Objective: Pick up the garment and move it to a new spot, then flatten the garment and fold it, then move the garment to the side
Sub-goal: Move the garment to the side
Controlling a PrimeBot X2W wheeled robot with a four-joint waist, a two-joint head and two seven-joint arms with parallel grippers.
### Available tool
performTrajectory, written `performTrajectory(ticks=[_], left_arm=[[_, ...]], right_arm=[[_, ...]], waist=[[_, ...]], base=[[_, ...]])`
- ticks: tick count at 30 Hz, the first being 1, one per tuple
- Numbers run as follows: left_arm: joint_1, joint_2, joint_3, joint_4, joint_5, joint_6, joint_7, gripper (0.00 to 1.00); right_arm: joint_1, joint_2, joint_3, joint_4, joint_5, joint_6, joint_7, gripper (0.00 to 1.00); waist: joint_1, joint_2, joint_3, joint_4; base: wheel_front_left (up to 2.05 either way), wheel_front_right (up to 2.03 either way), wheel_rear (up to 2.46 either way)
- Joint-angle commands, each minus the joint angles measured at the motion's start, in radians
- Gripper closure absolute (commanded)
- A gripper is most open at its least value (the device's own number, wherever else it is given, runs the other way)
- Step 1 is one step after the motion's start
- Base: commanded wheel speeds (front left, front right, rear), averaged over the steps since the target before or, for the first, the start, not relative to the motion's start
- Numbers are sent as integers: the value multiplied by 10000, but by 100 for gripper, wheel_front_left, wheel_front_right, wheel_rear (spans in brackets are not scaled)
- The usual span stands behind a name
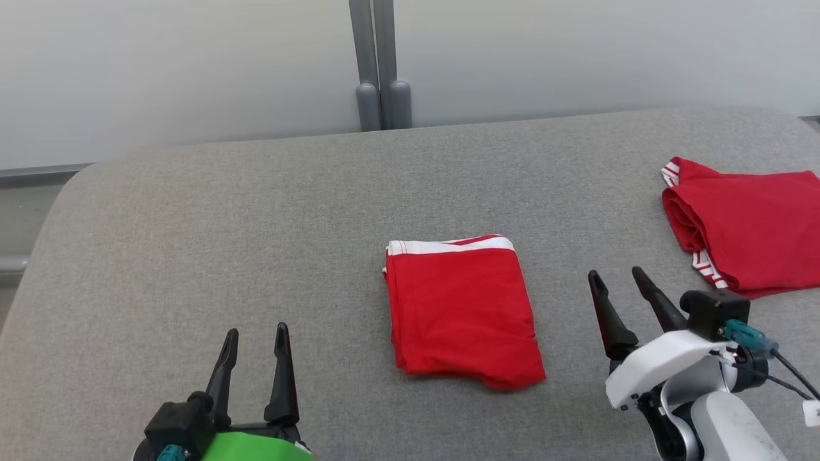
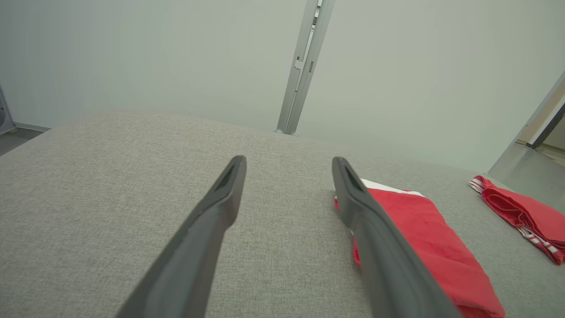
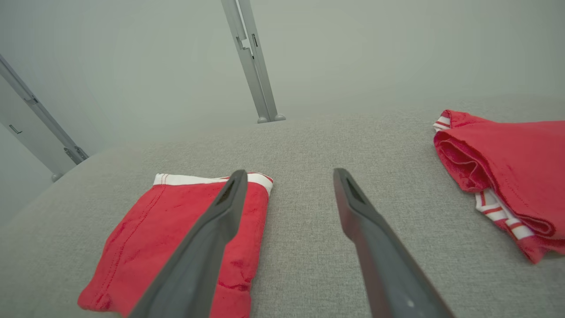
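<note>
Grey surface (image 1: 192, 224) carries the folded garment (image 1: 461, 307) at its middle, a second garment (image 1: 749, 224) by the right edge. Empty, the left gripper (image 1: 256, 330) and right gripper (image 1: 616, 273) gape — best pinch all layers, lifting level so folds hold.

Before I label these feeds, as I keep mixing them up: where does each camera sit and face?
Head: on the head, facing forward, down at the grey surface; shows left hand and right hand.
Left wrist: along the left hand's open fingers.
Right wrist: along the right hand's open fingers.
Shared: the folded garment and second garment.
</note>
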Motion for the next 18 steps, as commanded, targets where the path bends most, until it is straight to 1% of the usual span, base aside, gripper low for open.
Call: performTrajectory(ticks=[1,5,8,18], left_arm=[[-94,37,-24,-29,-47,-26,1,0],[-266,37,-120,-70,-107,-75,2,0],[-391,37,-190,-141,-130,-116,2,0],[-738,35,-238,-250,-199,-101,2,0]], right_arm=[[-227,-166,88,180,280,-1,451,0],[-739,-476,514,886,1159,-1,1665,0],[-1272,-692,859,1565,1642,-1,2102,0],[-2845,-875,2050,3866,2766,1,2449,0]], waist=[[0,0,73,143],[0,0,279,409],[0,0,508,650],[0,0,1261,1296]], base=[[0,0,0],[0,0,0],[0,0,0],[0,0,0]])
